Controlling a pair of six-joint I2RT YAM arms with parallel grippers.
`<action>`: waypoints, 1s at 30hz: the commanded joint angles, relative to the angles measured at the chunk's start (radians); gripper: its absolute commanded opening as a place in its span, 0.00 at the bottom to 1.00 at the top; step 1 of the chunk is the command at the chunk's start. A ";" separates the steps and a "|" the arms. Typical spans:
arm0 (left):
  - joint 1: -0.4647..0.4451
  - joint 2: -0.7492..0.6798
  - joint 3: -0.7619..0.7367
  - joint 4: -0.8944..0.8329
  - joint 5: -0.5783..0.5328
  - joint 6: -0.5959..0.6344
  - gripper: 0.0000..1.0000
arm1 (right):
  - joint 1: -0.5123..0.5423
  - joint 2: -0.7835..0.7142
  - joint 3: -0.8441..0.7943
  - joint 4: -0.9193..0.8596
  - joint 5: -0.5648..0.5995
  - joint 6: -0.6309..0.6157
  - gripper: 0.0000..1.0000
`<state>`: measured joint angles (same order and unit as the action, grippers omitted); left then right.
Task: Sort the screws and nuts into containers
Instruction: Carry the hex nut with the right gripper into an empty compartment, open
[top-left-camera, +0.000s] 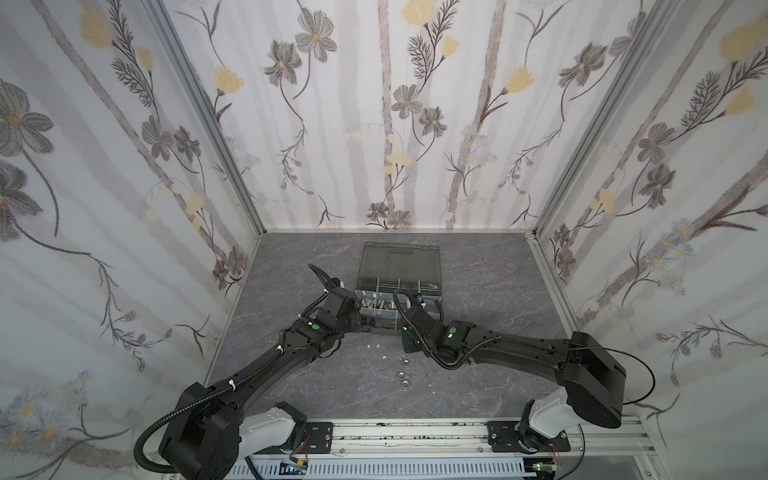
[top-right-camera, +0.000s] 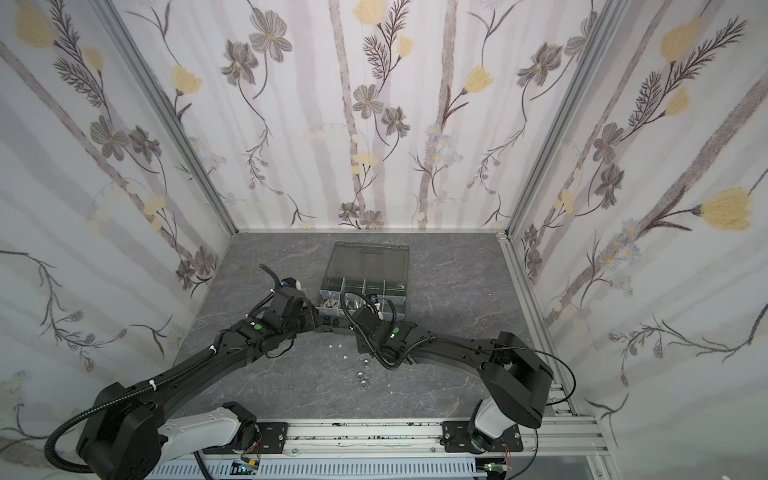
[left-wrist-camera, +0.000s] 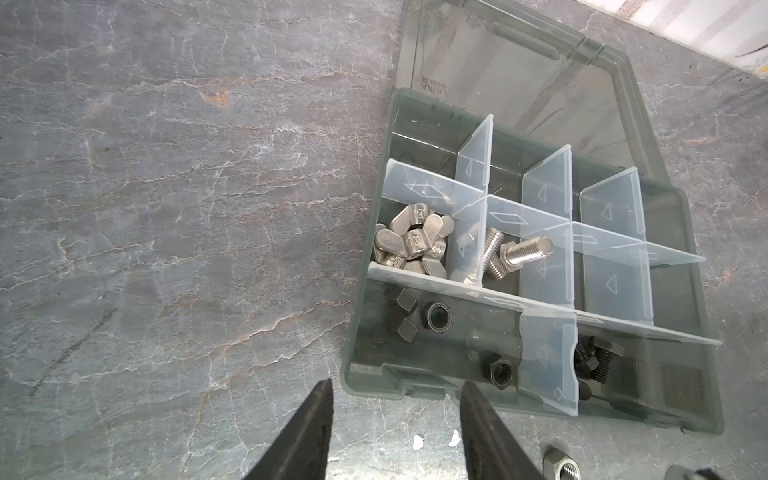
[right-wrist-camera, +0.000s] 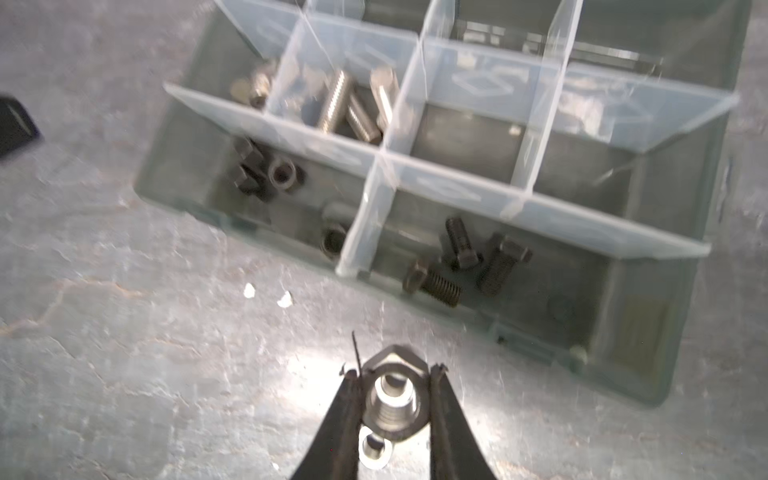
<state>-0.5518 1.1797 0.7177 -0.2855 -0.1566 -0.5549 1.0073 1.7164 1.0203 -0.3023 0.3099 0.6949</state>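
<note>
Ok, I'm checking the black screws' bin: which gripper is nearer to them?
Right. The right gripper, holding a silver nut, hangs just before the case wall by the black screws; the left gripper sits by the black nuts, past a divider.

Left gripper (left-wrist-camera: 397, 384): stood open, empty, beside case (left-wrist-camera: 353, 332).
Compartments (left-wrist-camera: 544, 183): held wing nuts (left-wrist-camera: 411, 243), silver screws (left-wrist-camera: 515, 253), black nuts (left-wrist-camera: 436, 316), black screws (left-wrist-camera: 594, 357) separately.

Organiser case (right-wrist-camera: 178, 178) blurred, far side cut off
</note>
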 joint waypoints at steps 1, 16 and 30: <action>0.002 -0.007 0.000 0.022 -0.002 -0.015 0.52 | -0.046 0.032 0.076 0.020 0.017 -0.095 0.21; 0.001 -0.054 -0.052 0.023 0.026 -0.055 0.52 | -0.179 0.241 0.243 0.035 -0.050 -0.191 0.23; 0.001 -0.052 -0.048 0.025 0.023 -0.052 0.52 | -0.179 0.252 0.246 0.043 -0.062 -0.184 0.32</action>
<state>-0.5518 1.1301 0.6678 -0.2817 -0.1268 -0.6014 0.8288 1.9648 1.2602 -0.3000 0.2432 0.5121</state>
